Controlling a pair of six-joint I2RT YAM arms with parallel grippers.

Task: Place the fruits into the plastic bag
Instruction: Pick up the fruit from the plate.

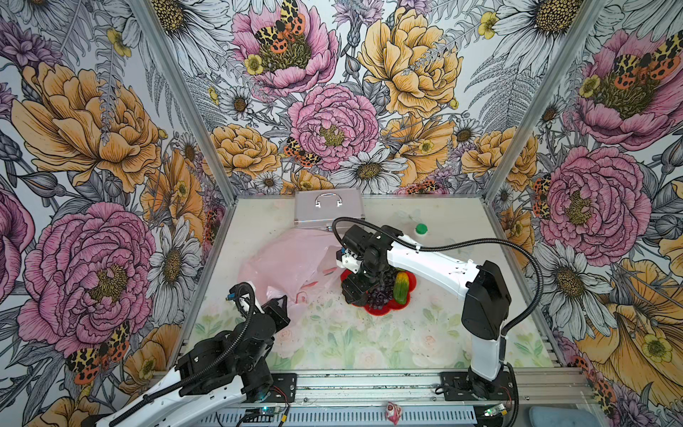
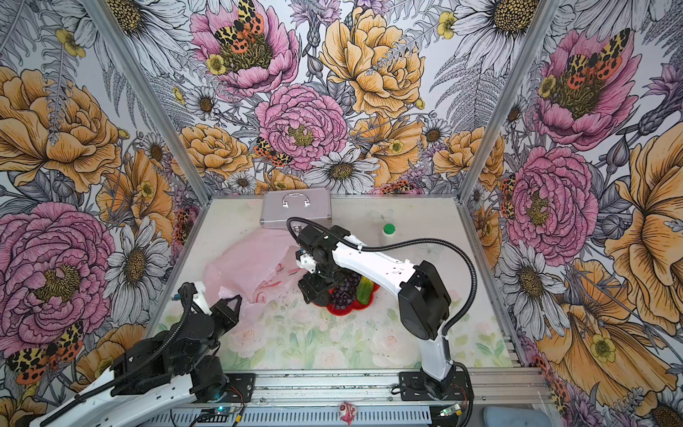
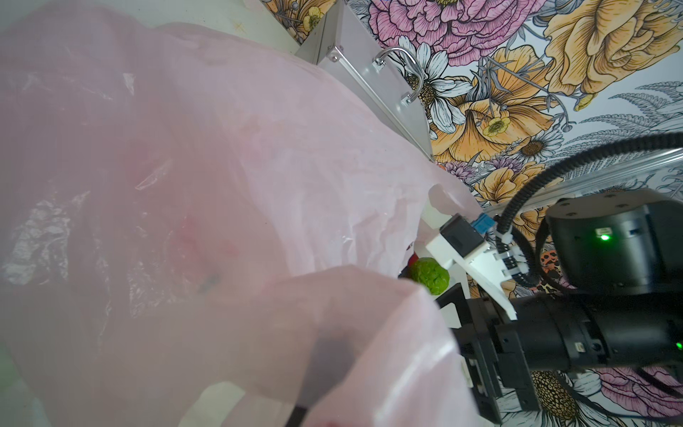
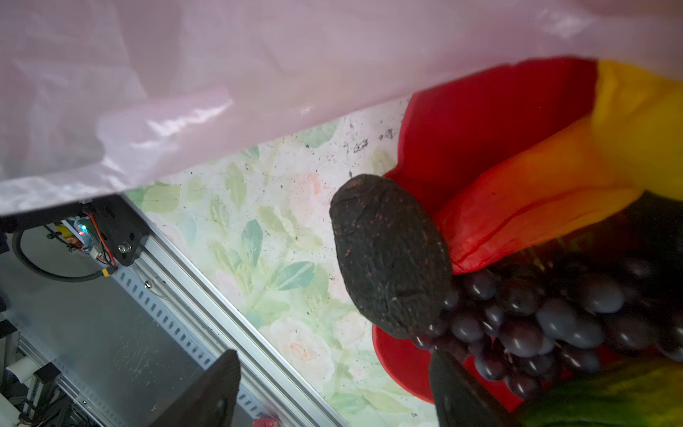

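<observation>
The pale pink plastic bag point(image 1: 284, 258) lies left of centre, and its near edge is pinched in my left gripper point(image 1: 281, 300), which is shut on it. In the left wrist view the bag's film point(image 3: 221, 185) drapes over the dark fingers point(image 3: 325, 366). The fruits sit on a red flower-shaped plate point(image 1: 384, 312): a purple grape bunch point(image 1: 380, 294), a green-orange oblong fruit point(image 1: 401, 288), a dark avocado point(image 4: 388, 255), a red-yellow fruit point(image 4: 554, 177) and a round green one point(image 3: 430, 275). My right gripper point(image 4: 332, 369) hangs open over the plate's left side. The avocado is just ahead of its wide-apart fingertips.
A silver metal case point(image 1: 327, 209) stands at the back, touching the bag. A clear bottle with a green cap point(image 1: 421, 229) lies at the back right. The aluminium rail point(image 1: 369, 388) runs along the front edge, with a small pink object point(image 1: 391, 412) on it.
</observation>
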